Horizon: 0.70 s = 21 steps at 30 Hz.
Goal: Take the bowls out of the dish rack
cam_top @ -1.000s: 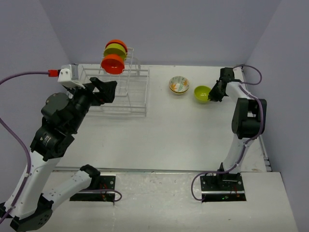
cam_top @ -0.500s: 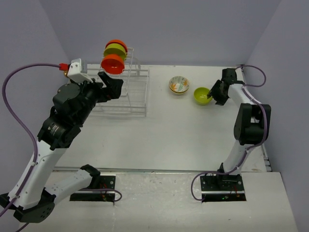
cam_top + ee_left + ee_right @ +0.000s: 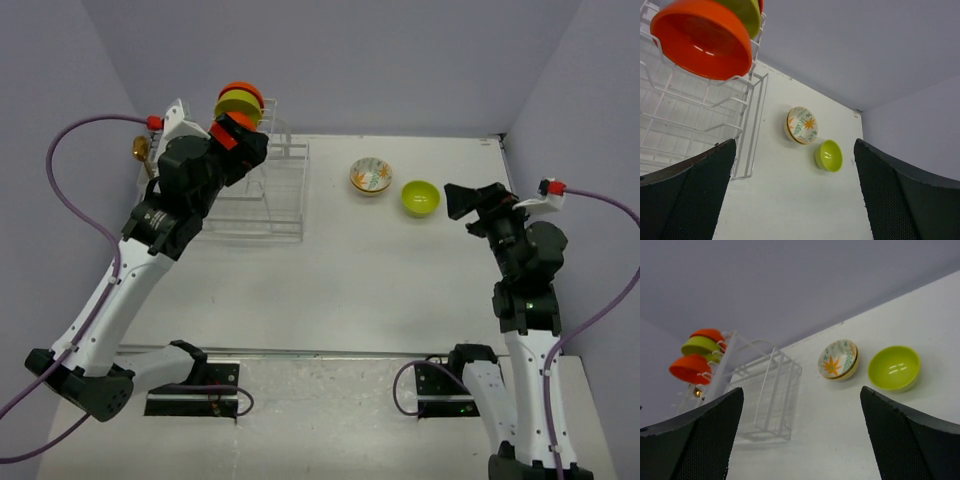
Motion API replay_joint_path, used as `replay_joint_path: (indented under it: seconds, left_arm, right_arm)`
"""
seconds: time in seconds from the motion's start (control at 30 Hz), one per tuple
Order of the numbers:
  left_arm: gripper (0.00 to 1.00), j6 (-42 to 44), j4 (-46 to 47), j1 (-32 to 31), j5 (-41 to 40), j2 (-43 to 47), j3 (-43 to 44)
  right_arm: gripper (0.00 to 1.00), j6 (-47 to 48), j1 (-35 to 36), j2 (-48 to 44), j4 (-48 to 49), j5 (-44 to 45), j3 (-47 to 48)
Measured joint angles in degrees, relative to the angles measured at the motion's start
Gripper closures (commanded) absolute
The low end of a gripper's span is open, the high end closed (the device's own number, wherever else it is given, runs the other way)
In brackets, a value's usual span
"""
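Though left gripper (image 3: 795, 142) gapes empty, front orange bowl (image 3: 700, 42) mostly hidden overhead, right gripper (image 3: 801, 390) gaping, empty.

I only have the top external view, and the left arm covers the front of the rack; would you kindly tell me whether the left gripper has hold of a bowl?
Observer: No. In the left wrist view, the left gripper is open with nothing between its fingers. The front orange bowl sits in the dish rack, apart from both fingers.
Operator: Thank you. Is the right gripper carrying anything?
Observer: No. The right wrist view shows the right gripper open and empty. The floral bowl and the lime-green bowl rest on the table beyond it.
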<state>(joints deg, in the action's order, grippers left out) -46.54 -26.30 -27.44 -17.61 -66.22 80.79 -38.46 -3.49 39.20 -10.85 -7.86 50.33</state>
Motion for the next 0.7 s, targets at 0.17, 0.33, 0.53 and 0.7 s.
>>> replay_joint_path:
  seconds: [0.17,0.33,0.53,0.7]
  left_arm:
    - [0.04,-8.33,6.23,3.76,0.66,-0.26,-3.63]
    - [0.05,-14.16,9.46,6.58,1.42,-2.36,-4.26]
    - [0.10,-17.70,16.90,11.69,2.58,-5.20,-6.43]
    - [0.14,-20.31,19.08,12.63,3.48,-11.28,-5.33]
  right_arm:
    - [0.01,0.02,0.17,0.09,-0.09,-6.86,-6.49]
    - [0.01,0.44,0.17,2.99,-0.79,-12.09,-8.61]
    - [0.01,2.56,0.17,1.27,-1.57,-14.05,-8.57]
    - [0.01,3.54,0.17,-1.97,-1.60,-14.16,-8.57]
